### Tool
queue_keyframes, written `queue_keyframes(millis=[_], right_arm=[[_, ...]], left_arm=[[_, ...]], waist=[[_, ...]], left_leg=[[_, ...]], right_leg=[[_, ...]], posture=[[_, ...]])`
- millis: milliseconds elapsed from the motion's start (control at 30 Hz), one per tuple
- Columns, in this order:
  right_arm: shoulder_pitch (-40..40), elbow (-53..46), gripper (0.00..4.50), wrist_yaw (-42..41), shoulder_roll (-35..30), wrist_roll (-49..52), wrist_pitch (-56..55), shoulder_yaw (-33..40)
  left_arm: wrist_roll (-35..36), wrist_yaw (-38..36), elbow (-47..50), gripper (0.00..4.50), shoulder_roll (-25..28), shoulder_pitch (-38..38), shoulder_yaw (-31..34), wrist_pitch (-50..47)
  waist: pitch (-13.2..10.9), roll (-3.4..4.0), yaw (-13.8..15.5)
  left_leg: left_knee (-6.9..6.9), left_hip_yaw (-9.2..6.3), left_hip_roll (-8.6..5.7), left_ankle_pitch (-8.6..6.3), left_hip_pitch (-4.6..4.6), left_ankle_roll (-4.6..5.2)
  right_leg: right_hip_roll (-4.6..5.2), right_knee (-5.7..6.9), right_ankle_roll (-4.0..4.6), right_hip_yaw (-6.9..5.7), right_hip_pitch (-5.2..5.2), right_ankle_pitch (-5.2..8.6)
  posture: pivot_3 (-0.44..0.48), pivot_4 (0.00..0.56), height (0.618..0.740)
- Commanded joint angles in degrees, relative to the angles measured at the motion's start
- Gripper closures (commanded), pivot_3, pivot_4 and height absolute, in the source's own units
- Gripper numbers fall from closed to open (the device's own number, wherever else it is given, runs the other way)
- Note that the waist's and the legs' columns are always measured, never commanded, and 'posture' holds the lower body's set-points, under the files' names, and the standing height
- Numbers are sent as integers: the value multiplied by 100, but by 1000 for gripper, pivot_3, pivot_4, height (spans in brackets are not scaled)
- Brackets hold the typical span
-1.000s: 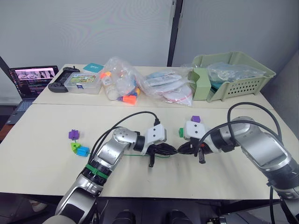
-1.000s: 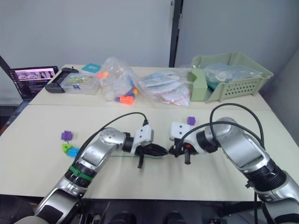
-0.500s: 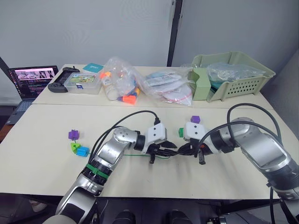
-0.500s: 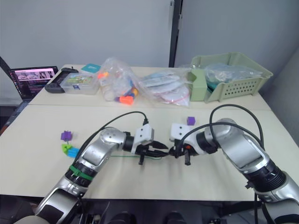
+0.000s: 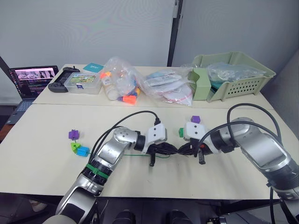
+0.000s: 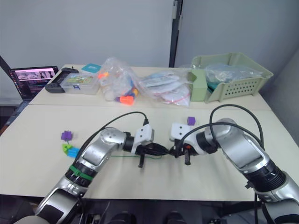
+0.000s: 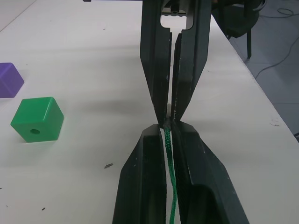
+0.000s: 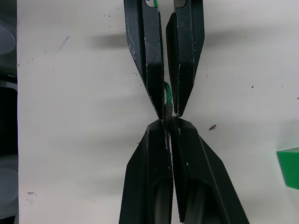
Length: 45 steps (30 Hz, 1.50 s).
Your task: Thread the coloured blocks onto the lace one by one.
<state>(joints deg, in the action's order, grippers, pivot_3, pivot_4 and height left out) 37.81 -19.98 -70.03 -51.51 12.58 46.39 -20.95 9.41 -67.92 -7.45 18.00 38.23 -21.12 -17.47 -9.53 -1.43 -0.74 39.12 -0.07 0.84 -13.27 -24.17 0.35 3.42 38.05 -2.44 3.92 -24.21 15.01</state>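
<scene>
At the table's middle, my left gripper and right gripper meet tip to tip. Both are shut on the green lace. The left one pinches the cord, and the right one holds its stiff tip. The rest of the lace trails back under my left arm. A dark green block and a purple block lie just behind the right gripper. At the left lie a purple block, a lime green block and a blue block close together.
A laptop stands off the table's left edge. The rear table carries a black controller, a clear box, plastic bags of toys and a green basket. Black cables loop over both wrists.
Half a second ago the left gripper's fingers stood apart; now they are shut on the lace again. The right gripper has stayed in place.
</scene>
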Motion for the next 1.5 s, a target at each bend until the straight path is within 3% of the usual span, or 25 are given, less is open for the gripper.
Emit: queue_keyframes(millis=[33, 233, 433, 633, 700, 1033, 1333, 1500], right_arm=[[78, -82, 4500, -17, -24, 47, -67, 99], [87, -51, 4500, -9, -20, 25, -94, 95], [19, -91, 2494, 32, -129, 148, 59, 322], [-413, -70, 453, 22, -675, 448, 195, 1080], [-519, -65, 80, 41, -773, 503, 192, 1225], [-790, -40, 80, 391, -700, 803, 236, 1678], [-1366, 598, 80, 1342, -55, 576, -441, 2124], [-1182, 1399, 80, 2171, 628, 235, -1056, 2163]], left_arm=[[104, -22, 142, 4479, -13, 86, 60, 30], [94, -19, 120, 4479, -6, 89, 78, 50], [97, 29, 119, 4500, 22, 59, 142, 83], [128, 95, 129, 4500, 164, -167, 286, 184], [145, 92, 155, 4500, 187, -231, 301, 184], [153, 76, 159, 4500, 295, -361, 381, 236], [296, 76, 326, 4500, 488, -513, 535, 182], [347, 110, 417, 4500, 552, -563, 575, 141]], waist=[[0, 0, 0], [0, 0, 0], [0, 0, 1], [0, 0, 16], [0, 0, 9], [0, 0, 3], [0, 0, 8], [0, 0, 1]], left_leg=[[0, 0, 0, 0, 0, 0], [0, 0, 0, 0, 0, 0], [0, 0, 0, 0, 0, 0], [0, -2, -1, 0, 0, 0], [-1, -2, 1, 0, 1, 0], [0, 1, 1, 0, 2, 0], [0, 1, 1, 1, 2, -1], [0, 3, 1, 1, 3, -1]], right_leg=[[0, 0, 0, 0, 0, 0], [0, 0, 0, 0, 0, 0], [0, 0, 0, 0, 0, 0], [2, -1, 0, 0, 2, 0], [1, -1, 0, 0, 2, 0], [0, -1, 0, 2, 3, 0], [0, -2, 0, 3, 4, 0], [0, -1, -1, 5, 4, 0]], posture=[[0, 150, 737], [0, 150, 737], [0, 150, 737], [0, 150, 737], [0, 150, 737], [0, 150, 737], [0, 150, 737], [0, 150, 737]])
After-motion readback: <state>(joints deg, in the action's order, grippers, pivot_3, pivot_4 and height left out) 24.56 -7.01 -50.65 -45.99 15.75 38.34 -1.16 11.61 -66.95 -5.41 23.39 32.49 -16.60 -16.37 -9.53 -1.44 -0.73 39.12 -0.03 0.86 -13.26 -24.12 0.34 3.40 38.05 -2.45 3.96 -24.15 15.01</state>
